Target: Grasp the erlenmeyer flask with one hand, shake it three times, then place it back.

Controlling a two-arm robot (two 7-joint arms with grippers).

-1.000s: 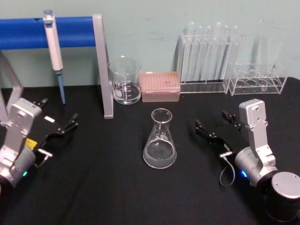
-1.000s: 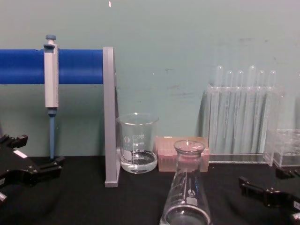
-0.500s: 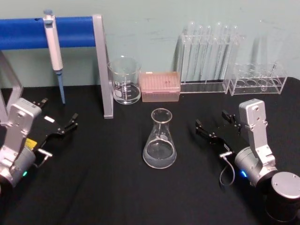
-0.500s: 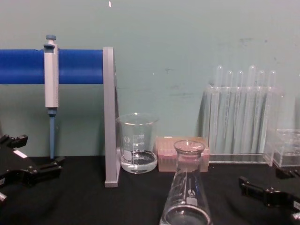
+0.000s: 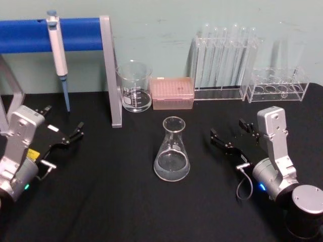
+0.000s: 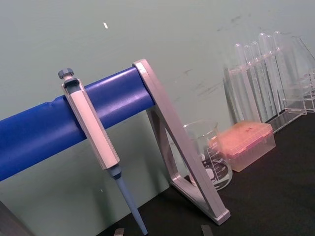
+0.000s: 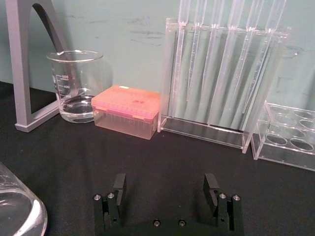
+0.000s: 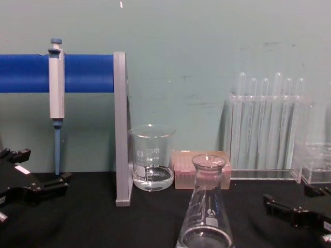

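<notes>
- The flask stands upright on the black table, a little liquid pooled in its wide base, nothing touching it.
- The right claw hovers low, just to the flask's right side, tips pointing past it with a clear gap between; seen from the right wrist camera, its fingers are spread wide with nothing between them.
- The left claw sits well off on the flask's other side, also spread and empty, pointing at the grey stand and the pipette.
- The step looks like the approach and grasp, nothing started yet; the right claw seems the better placed of the two.
- To do it well, I'd say slide in level and take the narrow neck just under the flared rim, centred between the fingers so the glass cannot twist.
- Close firmly but not hard; smooth glass could slip or tip if nudged by one finger first.
- Lift straight before shaking: beyond the claw stand the beaker, the pink box and the tube rack, close enough to matter on a wide swing.
- Against a second ago: no change at all, both claws, flask and glassware sit exactly where they were.
</notes>
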